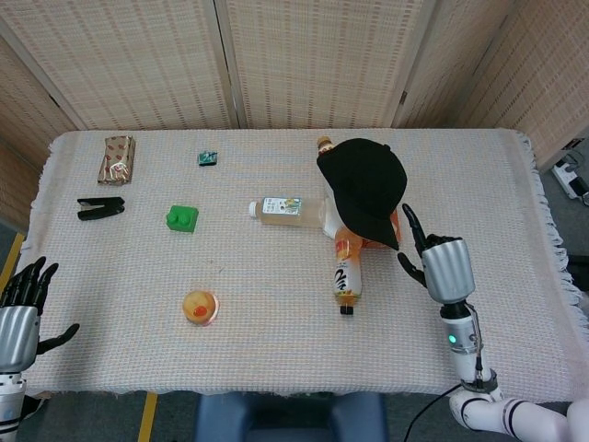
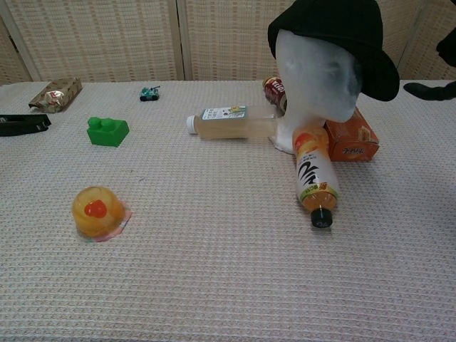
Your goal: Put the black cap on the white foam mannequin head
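The black cap (image 1: 364, 187) (image 2: 335, 32) sits on top of the white foam mannequin head (image 2: 318, 78), its brim pointing to the right in the chest view. The head stands upright at the back right of the table. My right hand (image 1: 440, 262) is open, apart from the cap and nearer the front right; in the chest view only its dark fingertips (image 2: 431, 89) show at the right edge. My left hand (image 1: 20, 304) hangs open off the table's front left corner, holding nothing.
An orange drink bottle (image 2: 314, 174) lies in front of the head, a clear tea bottle (image 2: 231, 121) to its left, an orange box (image 2: 350, 140) and a can (image 2: 273, 89) beside it. Further left are a green brick (image 2: 107, 130), a jelly cup (image 2: 96, 211), a toy car (image 2: 149, 92), a snack packet (image 2: 55, 92) and a black clip (image 2: 23, 125).
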Controlling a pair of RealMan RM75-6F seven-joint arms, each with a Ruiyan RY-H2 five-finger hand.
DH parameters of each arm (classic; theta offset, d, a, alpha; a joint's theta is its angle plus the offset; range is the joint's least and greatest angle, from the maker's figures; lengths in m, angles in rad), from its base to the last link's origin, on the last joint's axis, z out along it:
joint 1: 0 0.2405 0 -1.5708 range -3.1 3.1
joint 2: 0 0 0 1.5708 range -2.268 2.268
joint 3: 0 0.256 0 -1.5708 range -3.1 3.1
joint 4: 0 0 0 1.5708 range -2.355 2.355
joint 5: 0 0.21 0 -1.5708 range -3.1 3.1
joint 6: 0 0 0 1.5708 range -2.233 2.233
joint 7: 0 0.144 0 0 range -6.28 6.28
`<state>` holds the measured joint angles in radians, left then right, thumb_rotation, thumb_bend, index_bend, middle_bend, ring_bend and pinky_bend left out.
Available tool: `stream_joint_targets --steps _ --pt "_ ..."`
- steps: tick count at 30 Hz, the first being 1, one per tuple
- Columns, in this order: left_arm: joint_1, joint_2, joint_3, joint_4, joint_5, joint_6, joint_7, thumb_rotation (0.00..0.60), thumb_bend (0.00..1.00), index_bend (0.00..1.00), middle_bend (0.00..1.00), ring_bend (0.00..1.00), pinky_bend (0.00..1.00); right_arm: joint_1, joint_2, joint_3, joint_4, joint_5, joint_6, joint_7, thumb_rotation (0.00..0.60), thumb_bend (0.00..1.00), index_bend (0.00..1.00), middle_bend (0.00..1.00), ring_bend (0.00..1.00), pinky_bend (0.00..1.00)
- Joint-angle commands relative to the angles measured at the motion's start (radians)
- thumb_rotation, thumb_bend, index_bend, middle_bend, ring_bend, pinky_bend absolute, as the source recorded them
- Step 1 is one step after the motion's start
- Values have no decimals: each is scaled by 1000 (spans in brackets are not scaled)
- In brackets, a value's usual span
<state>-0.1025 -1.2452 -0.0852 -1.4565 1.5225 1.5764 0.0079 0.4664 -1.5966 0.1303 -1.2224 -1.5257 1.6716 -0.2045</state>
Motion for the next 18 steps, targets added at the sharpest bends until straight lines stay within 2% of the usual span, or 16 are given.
stream_joint_targets --steps 1,3,5,6,8,10,13,18 --pt "1 3 3 -3 5 2 3 600 153 0 0 0 150 -83 100 -44 -127 20 5 -103 600 126 0 673 681 867" --pt "2 6 6 -5 10 3 8 600 153 0 0 0 150 -132 142 -58 -196 45 21 -140 600 109 0 523 534 688" --pt "2 10 11 -9 14 0 15 600 154 0 0 0 149 -176 181 -75 -256 77 23 -166 600 83 0 308 312 486" --pt "1 13 14 -12 16 -3 20 600 155 0 0 0 149 -203 208 -88 -295 103 17 -176 600 78 0 220 224 416" --pt "-1 17 18 -17 19 -11 27 600 155 0 0 0 149 -246 254 -109 -351 148 -1 -173 600 77 0 111 104 312" --pt "-4 17 21 -19 20 -17 37 600 155 0 0 0 149 -280 294 -128 -383 183 -24 -149 600 77 0 51 38 232" --pt "-9 9 24 -14 25 -26 57 600 156 0 0 0 148 -312 340 -147 -378 192 -41 -117 600 77 0 2 0 136" --pt "-15 -13 31 -4 37 -31 106 600 157 0 0 0 147 -339 380 -133 -342 186 -46 -29 600 75 0 0 0 93"
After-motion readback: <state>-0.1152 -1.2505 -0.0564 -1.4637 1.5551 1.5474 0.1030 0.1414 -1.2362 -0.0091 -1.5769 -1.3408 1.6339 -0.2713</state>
